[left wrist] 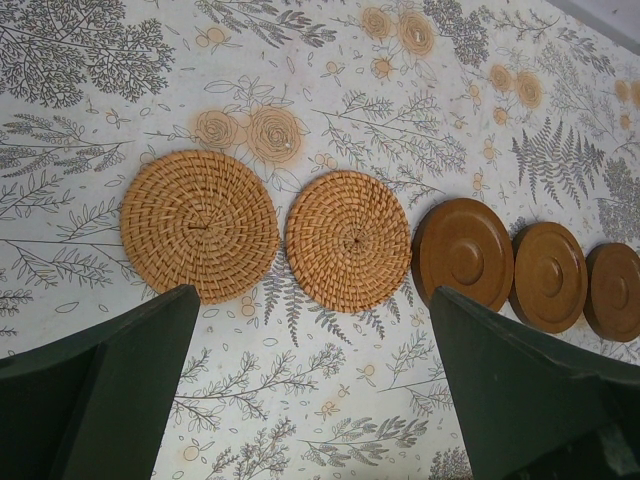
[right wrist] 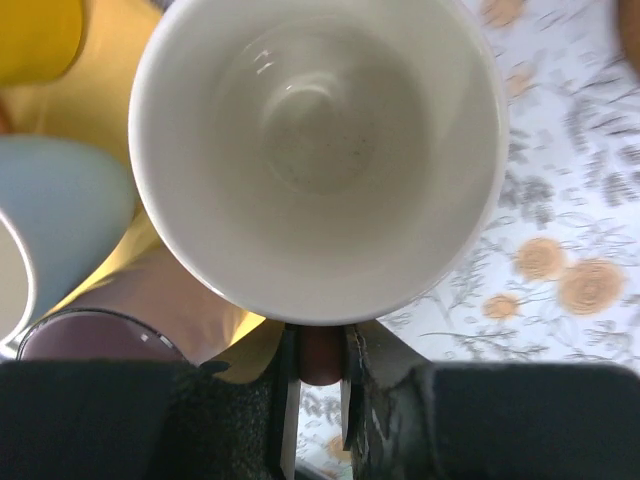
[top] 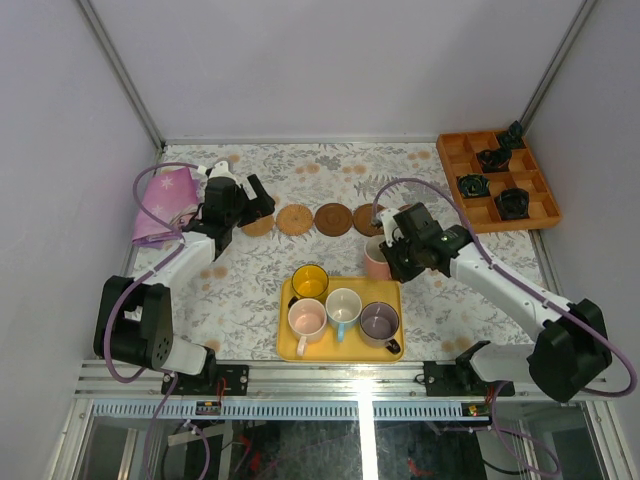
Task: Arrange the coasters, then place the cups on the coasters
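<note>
Right end effector point(right wrist: 320, 372): narrowed on handle of salmon cup point(right wrist: 320, 150), right of centre in top view, just beside tray point(top: 288, 345) corner.
Left end effector point(left wrist: 312, 300): spread wide, holding nothing, above coasters point(left wrist: 347, 240).
Tray: one, yellow, lower centre.
Cups point(top: 343, 305): five; four on tray, one gripped. Likely rigid, glazed, slick, chippable; handle best hold.
Coasters: five in a row, two woven, three smooth; probably light, stiff.

Tablecloth point(top: 250, 290) is white with grey ferns, orange roses. Woven coasters point(left wrist: 200, 225) are tan, smooth coasters point(left wrist: 462, 255) brown, lone cup point(top: 377, 262) salmon.
</note>
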Tool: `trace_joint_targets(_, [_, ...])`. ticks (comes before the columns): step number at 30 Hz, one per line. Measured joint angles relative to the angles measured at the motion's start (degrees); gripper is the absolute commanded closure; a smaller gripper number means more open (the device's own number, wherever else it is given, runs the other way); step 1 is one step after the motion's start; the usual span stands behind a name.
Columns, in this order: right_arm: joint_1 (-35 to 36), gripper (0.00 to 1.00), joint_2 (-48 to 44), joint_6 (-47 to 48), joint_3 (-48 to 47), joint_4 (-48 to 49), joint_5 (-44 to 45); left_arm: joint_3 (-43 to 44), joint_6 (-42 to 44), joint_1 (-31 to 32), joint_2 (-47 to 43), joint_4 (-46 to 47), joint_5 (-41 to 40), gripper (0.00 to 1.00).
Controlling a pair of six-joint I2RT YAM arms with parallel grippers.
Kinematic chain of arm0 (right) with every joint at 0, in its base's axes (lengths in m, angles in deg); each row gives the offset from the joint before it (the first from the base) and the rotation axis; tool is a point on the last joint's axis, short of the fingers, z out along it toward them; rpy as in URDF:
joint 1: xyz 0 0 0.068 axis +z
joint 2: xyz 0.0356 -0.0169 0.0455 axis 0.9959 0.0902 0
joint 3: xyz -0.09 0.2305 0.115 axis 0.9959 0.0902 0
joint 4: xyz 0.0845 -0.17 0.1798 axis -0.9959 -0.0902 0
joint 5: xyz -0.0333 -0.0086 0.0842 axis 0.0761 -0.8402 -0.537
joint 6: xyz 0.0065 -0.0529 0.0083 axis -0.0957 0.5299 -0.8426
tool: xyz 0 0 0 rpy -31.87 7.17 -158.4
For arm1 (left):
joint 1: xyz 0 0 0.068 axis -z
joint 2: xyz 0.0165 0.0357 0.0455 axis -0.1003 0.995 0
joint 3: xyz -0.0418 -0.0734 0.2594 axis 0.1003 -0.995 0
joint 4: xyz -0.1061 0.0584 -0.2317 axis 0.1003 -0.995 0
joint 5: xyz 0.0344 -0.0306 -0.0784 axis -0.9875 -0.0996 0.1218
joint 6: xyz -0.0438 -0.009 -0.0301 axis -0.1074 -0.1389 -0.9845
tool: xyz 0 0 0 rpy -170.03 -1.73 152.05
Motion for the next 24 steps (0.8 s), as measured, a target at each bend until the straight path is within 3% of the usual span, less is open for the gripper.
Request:
trace_joint_targets(7, [-0.26,1.00,-4.33,-0.22,-1.31,4.96,12.66,0.00,-0.20,0.00,0.00,0.02,-0.44,0.00])
trace_joint_targets(12, [-0.94,1.00,-1.95,-0.26,-2.54,8.33,21.14,0.00,-0.61,0.00,0.00,0.15,-0.46,0.00])
trace_joint_targets(24, [-11.39,1.00,11.28,-3.08,-6.36,17.77,24.96,2.40,-1.46,0.00,2.91,0.96,0.13,0.00])
